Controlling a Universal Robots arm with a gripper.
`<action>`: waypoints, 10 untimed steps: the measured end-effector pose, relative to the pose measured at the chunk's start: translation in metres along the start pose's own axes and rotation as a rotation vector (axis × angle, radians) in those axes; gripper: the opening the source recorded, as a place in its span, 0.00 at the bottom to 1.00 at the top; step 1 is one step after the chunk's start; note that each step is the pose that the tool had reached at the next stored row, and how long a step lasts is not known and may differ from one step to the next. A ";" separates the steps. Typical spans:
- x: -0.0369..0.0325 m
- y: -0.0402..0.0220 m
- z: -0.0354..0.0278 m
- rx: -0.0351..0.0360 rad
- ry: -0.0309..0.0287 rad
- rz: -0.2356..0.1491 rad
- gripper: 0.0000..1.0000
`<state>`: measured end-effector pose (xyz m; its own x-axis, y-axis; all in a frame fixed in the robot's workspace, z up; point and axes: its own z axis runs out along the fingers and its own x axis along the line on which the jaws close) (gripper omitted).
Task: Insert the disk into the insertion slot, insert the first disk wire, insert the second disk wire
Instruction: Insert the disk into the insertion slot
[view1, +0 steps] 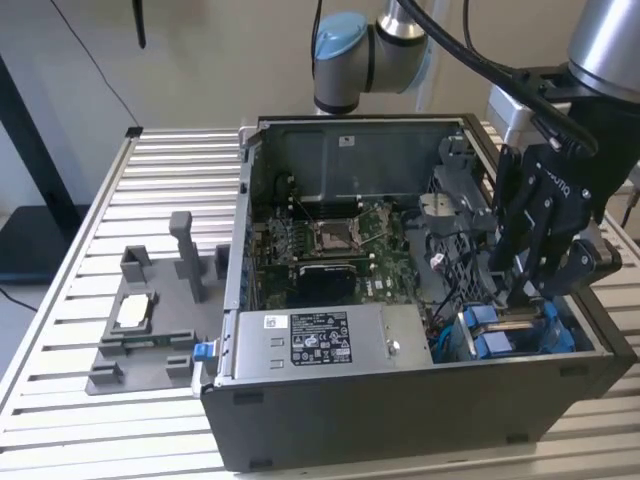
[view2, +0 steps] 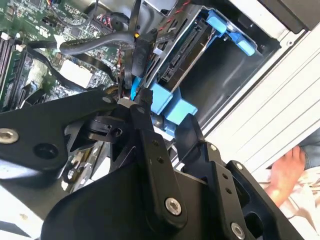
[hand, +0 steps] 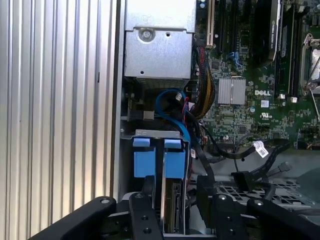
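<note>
gripper (hand: 176, 182) jaws spread apart either side of the disk (hand: 172, 210), not clearly clamping it, disk on edge inside the insertion slot (hand: 157, 133), blue cable (hand: 167, 102) just past the slot, power-supply box (hand: 160, 50) beyond, motherboard (hand: 240, 115) beside the slot

A black computer case (view1: 400, 420) open on the slatted desk (view1: 180, 170). Inside the case, a green board (view1: 340, 240) and a silver box (view1: 320, 340). Beside the case, a grey holder (view1: 150, 345).
</note>
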<state>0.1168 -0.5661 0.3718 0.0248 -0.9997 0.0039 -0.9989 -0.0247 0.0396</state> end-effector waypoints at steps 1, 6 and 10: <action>-0.0004 0.0001 -0.0024 0.0000 -0.0001 0.000 0.47; -0.0034 0.0006 -0.0163 0.0028 0.0000 0.000 0.47; -0.0052 0.0007 -0.0202 0.0270 0.0001 0.000 0.47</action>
<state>0.1168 -0.5609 0.3920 0.0248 -0.9997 0.0040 -0.9996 -0.0247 0.0126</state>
